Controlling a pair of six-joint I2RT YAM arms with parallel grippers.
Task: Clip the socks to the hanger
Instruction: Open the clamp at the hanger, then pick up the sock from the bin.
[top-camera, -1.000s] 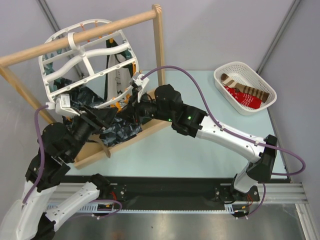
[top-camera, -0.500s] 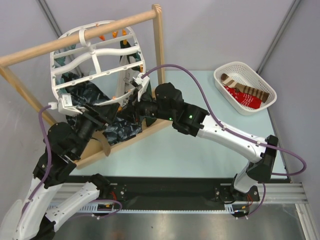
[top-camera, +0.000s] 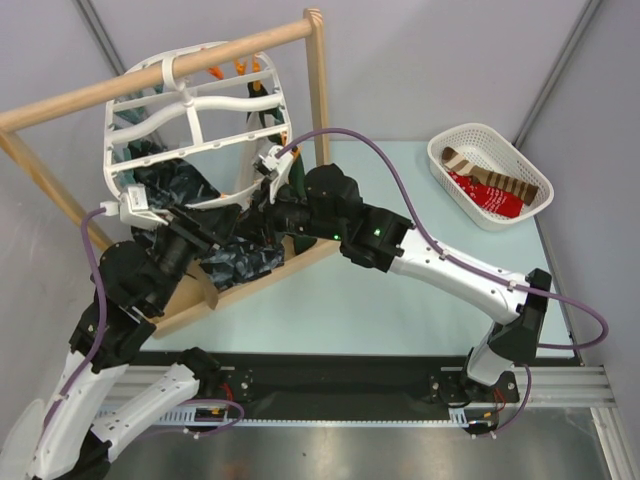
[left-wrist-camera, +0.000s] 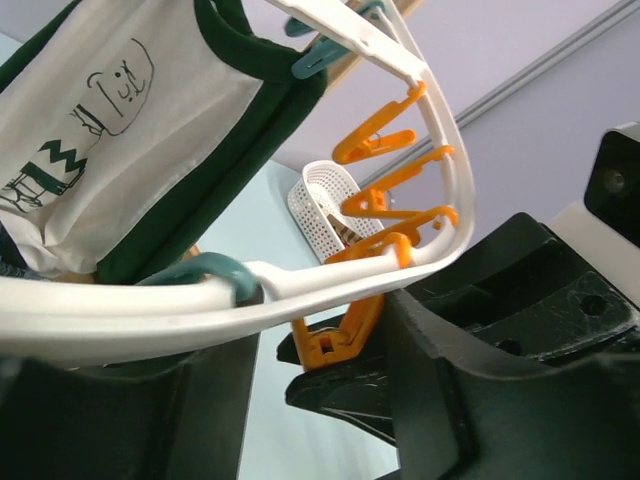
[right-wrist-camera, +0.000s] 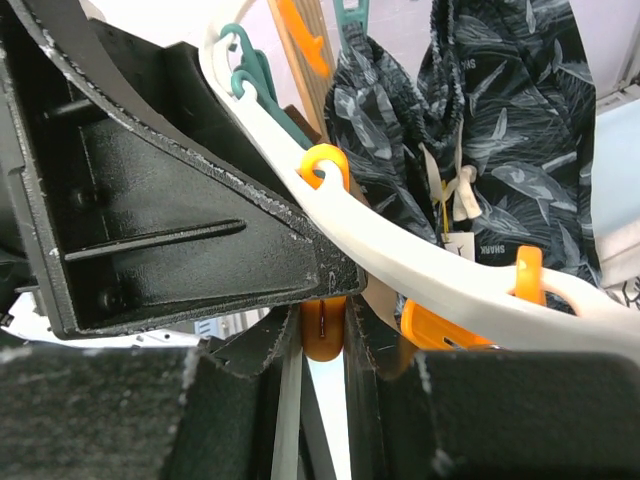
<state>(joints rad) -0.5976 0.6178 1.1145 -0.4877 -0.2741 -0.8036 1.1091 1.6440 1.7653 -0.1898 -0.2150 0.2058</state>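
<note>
The white lattice hanger (top-camera: 190, 110) hangs from the wooden pole. Its rim (left-wrist-camera: 200, 305) lies across my left gripper's (left-wrist-camera: 325, 400) spread fingers, which are closing. My right gripper (right-wrist-camera: 323, 330) is shut on an orange clip (right-wrist-camera: 323, 335) under the rim (right-wrist-camera: 420, 265); the same clip shows in the left wrist view (left-wrist-camera: 345, 335). In the top view the left gripper (top-camera: 212, 232) and right gripper (top-camera: 268, 205) meet at the hanger's lower right edge. A brown striped sock (top-camera: 490, 177) and a red sock (top-camera: 490, 198) lie in the basket.
The white mesh basket (top-camera: 455, 140) stands at the far right. The wooden rack (top-camera: 318, 90) frames the hanger. Dark leaf-patterned fabric (right-wrist-camera: 520, 110) and a white cloth with green trim (left-wrist-camera: 130, 120) hang from the hanger. Several free orange clips (left-wrist-camera: 385, 135) line the rim.
The hanger has swung to the right and turned more upright on the pole. My left arm has moved with it; the right gripper has stayed at the rim.
</note>
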